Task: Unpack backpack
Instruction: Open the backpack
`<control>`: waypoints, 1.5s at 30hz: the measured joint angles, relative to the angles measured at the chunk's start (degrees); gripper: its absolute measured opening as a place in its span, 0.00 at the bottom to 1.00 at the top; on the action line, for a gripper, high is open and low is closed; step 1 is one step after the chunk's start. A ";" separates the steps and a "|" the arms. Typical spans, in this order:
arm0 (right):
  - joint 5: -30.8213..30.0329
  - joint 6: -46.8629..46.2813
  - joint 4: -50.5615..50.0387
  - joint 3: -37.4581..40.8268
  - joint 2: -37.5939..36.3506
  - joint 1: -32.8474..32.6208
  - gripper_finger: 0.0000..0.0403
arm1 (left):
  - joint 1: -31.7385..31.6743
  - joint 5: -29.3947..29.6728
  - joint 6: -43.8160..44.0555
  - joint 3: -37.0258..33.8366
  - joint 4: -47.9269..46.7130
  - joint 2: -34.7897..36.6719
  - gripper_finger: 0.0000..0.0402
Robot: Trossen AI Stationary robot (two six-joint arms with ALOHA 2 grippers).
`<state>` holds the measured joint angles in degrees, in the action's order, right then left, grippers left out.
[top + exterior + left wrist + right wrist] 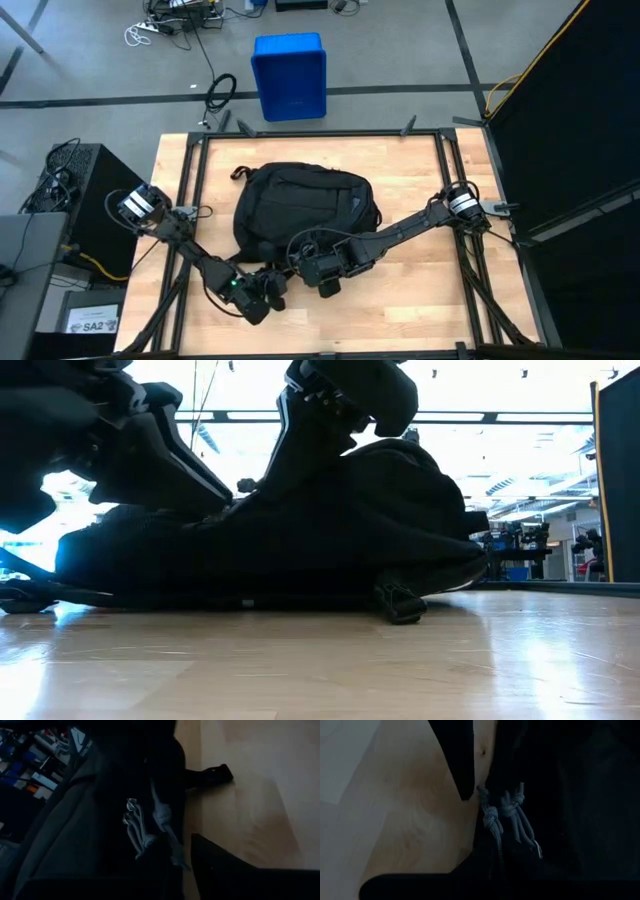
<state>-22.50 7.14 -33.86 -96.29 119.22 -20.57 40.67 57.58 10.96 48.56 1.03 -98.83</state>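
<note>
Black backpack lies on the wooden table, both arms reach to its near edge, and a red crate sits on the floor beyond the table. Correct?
Not quite: the crate is blue, as the high view shows. The backpack does lie on the table, with both arms at its near edge.

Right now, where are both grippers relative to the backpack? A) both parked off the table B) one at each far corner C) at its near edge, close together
C: in the high view the left gripper and right gripper sit side by side at the backpack's near edge.

High view looking straight down; low view sitting at tabletop level, facing across; both wrist cams pressing close on the backpack (300,205), sharing its knotted cords (502,815).
</note>
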 joint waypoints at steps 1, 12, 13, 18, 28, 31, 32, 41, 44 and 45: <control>0.02 0.00 0.07 0.00 0.00 0.01 0.00 | -0.21 -0.01 0.00 0.00 0.21 0.00 0.19; 0.13 0.46 2.57 -0.01 0.04 0.04 0.00 | -4.90 -1.80 0.04 0.00 0.90 -0.02 0.34; 0.17 0.46 2.55 -0.02 0.04 0.04 0.00 | -5.28 -1.91 0.01 0.00 0.86 -0.02 0.33; 4.08 0.43 2.69 -0.02 0.04 0.36 0.01 | -6.17 -2.81 -0.05 0.00 0.89 -0.07 0.13; 6.31 0.39 2.97 -0.09 0.04 0.60 0.05 | -6.26 -3.26 -0.20 0.00 0.77 -0.09 0.00; 7.56 0.38 4.27 -0.09 0.04 0.55 0.07 | -6.26 -3.23 -0.22 0.00 0.69 -0.11 0.00; 7.83 0.38 4.73 -0.09 0.04 0.51 0.08 | -6.28 -3.21 -0.21 0.00 0.71 -0.11 0.00; 10.51 0.54 7.28 -0.13 0.65 0.47 0.13 | -6.36 -2.80 -0.22 0.00 0.84 -0.11 0.00; 10.46 0.90 7.03 -0.10 0.95 0.75 0.12 | -6.34 -2.80 -0.22 0.00 0.86 -0.11 0.00; 10.41 0.90 7.00 -0.15 1.13 0.84 0.12 | -6.34 -2.80 -0.21 0.00 0.86 -0.11 0.00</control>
<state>-12.09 8.03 -26.86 -96.44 120.34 -19.73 34.33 54.78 10.75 48.56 1.89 -98.94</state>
